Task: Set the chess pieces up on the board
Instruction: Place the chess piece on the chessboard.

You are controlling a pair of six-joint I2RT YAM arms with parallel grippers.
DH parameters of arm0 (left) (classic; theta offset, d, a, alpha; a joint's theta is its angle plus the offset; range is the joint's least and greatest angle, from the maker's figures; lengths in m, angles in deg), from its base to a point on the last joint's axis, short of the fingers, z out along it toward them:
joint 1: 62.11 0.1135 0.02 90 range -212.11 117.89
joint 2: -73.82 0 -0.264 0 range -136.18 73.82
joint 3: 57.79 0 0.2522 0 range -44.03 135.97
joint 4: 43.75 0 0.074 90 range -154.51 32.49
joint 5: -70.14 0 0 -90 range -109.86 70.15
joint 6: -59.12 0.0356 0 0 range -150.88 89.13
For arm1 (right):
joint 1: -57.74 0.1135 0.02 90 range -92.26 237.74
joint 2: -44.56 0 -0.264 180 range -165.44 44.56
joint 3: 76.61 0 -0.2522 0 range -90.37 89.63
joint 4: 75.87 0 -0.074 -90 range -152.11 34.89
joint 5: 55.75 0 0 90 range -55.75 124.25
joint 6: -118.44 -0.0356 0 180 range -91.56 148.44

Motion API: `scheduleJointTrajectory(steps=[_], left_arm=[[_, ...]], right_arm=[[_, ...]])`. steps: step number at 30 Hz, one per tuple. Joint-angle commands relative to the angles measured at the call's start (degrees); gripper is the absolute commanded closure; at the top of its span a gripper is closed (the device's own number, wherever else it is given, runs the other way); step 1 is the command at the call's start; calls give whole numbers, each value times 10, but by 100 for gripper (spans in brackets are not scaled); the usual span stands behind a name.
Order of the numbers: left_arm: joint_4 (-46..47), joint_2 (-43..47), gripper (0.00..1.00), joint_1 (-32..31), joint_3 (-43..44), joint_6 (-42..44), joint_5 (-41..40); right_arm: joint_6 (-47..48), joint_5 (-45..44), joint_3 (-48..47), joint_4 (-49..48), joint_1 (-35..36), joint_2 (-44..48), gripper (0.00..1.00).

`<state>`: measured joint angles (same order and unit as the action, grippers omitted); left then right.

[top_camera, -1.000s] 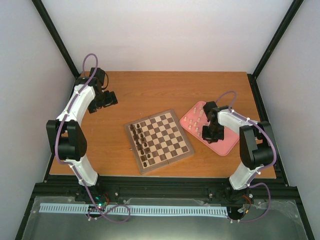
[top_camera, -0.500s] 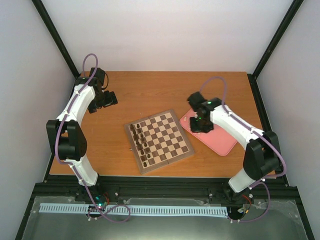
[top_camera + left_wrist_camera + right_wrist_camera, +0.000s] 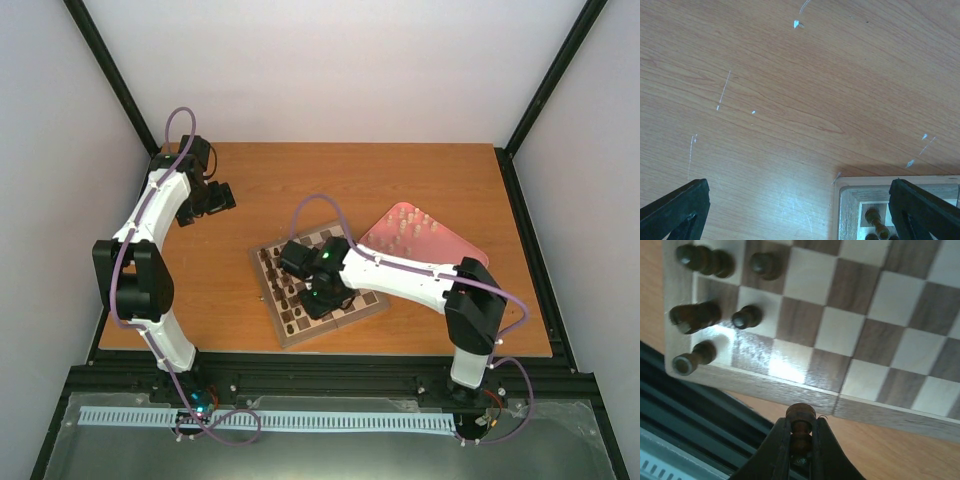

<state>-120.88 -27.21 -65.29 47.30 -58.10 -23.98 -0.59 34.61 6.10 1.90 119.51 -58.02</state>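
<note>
Wooden board (image 3: 880, 412): dark pieces (image 3: 747, 316) stand at its corner.
Right claw (image 3: 801, 436): pinched on a brown chessman (image 3: 801, 415), over the board's border.
Left claw (image 3: 800, 210): spread wide, empty, above the desk (image 3: 790, 100).
Pink tray (image 3: 445, 240): beside the board, holding cream pieces (image 3: 410, 218).

1 board (image 3: 860, 340) — 1 pink tray (image 3: 450, 240)

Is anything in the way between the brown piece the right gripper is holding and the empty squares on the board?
Nothing visible. The right gripper holds the dark piece above the board, near its edge, and the squares straight ahead are bare. The other dark pieces stand off to the side.
</note>
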Motion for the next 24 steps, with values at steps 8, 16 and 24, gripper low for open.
scheduleJointTrajectory(steps=[8,16,24], left_arm=[[10,20,0,-3,-5,-1,3],[11,20,0,-3,-9,-1,0],[11,17,0,-3,-9,-1,-1]], right_arm=[[11,45,-22,-35,51,-63,97],[31,32,-52,-44,52,-91,97],[53,41,-74,-35,52,-118,97]])
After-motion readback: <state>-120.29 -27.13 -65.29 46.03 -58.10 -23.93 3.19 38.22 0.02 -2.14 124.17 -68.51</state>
